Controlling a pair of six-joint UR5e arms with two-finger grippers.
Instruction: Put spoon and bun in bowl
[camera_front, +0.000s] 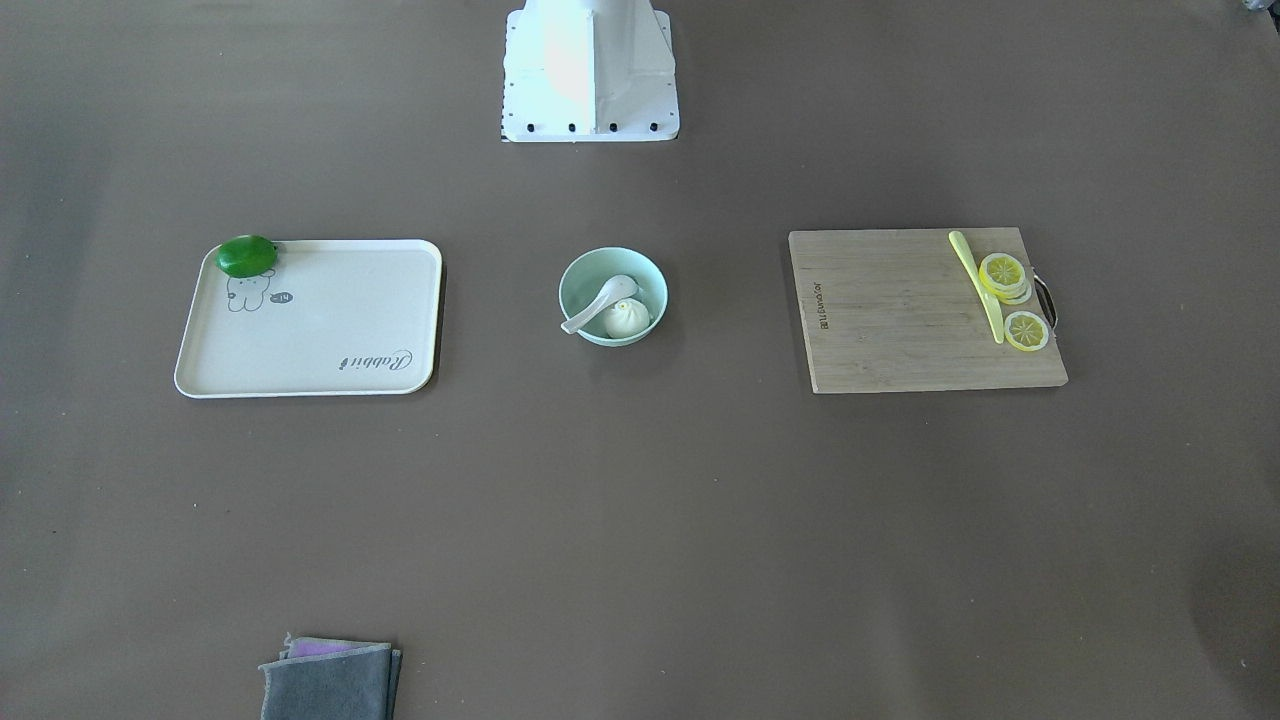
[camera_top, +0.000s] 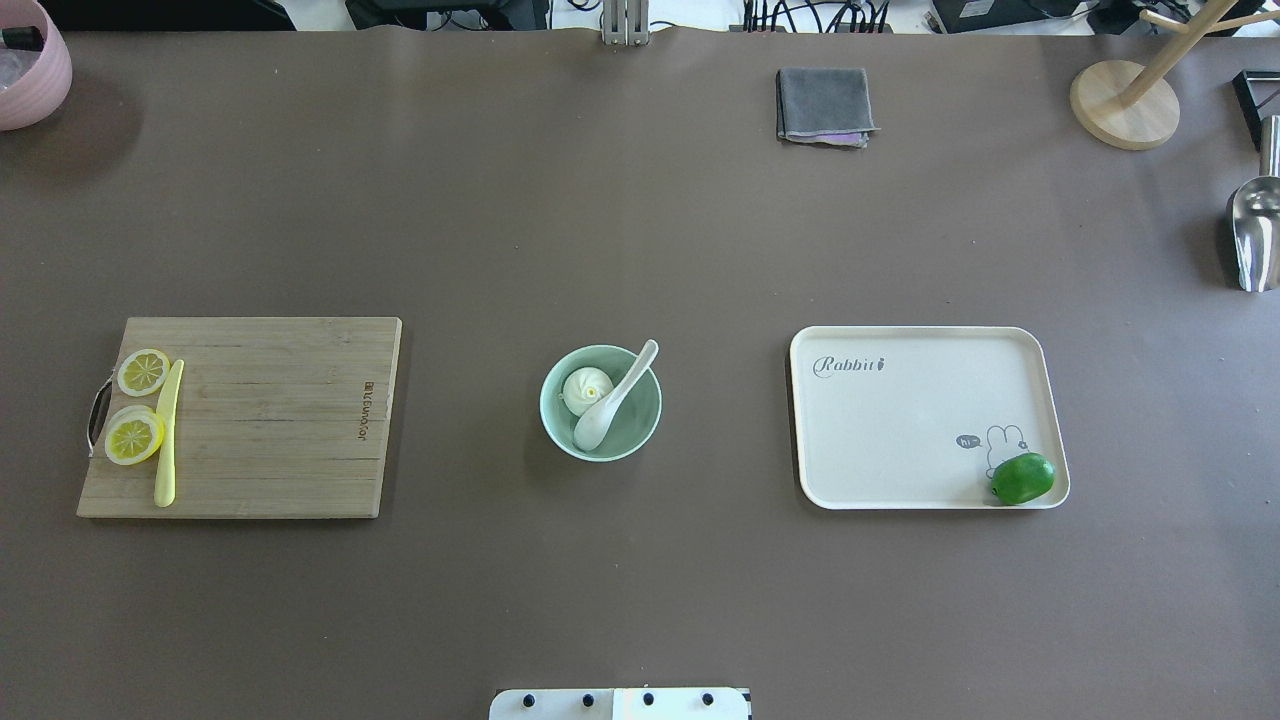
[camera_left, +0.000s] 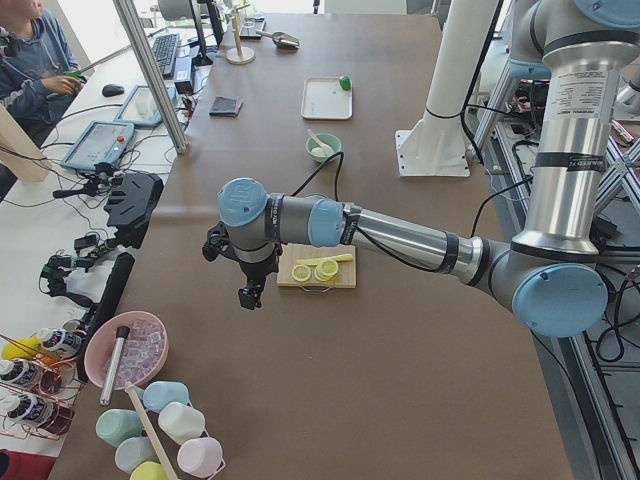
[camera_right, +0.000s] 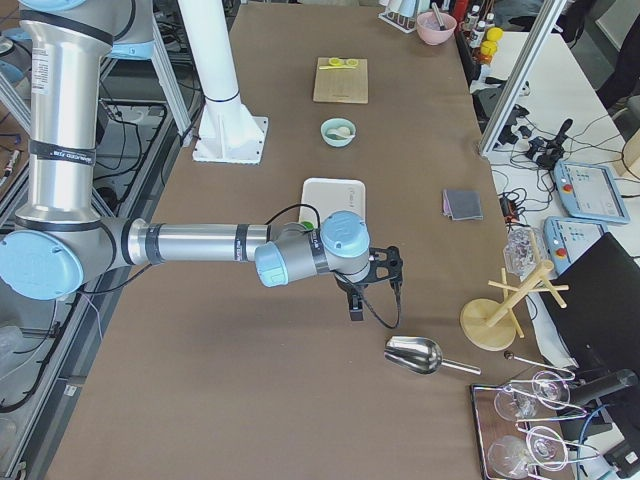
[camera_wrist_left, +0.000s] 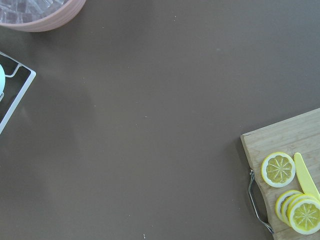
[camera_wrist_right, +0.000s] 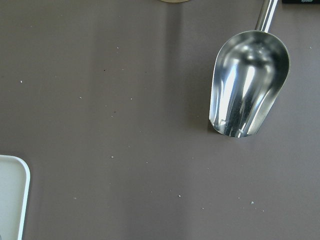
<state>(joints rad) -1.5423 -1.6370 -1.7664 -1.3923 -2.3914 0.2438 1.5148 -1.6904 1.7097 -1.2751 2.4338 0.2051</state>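
Note:
The pale mint-green bowl (camera_top: 638, 425) stands at the table's middle, also in the front view (camera_front: 585, 272). The white spoon (camera_top: 612, 400) lies in it, scoop down, handle over the rim. The white pleated bun (camera_top: 587, 388) sits in the bowl beside the spoon. My left gripper (camera_left: 250, 295) hangs over bare table past the cutting board's end, far from the bowl. My right gripper (camera_right: 355, 312) hangs beyond the tray, near a metal scoop. Both show only in the side views, so I cannot tell whether they are open or shut.
A wooden cutting board (camera_top: 270, 420) with lemon slices (camera_top: 134, 438) and a yellow-green knife (camera_top: 167, 435) lies left of the bowl. A cream tray (camera_top: 900, 430) with a green fruit (camera_top: 1022, 478) lies right. A grey cloth (camera_top: 823, 105), metal scoop (camera_top: 1255, 235) and wooden stand (camera_top: 1125, 105) are farther off.

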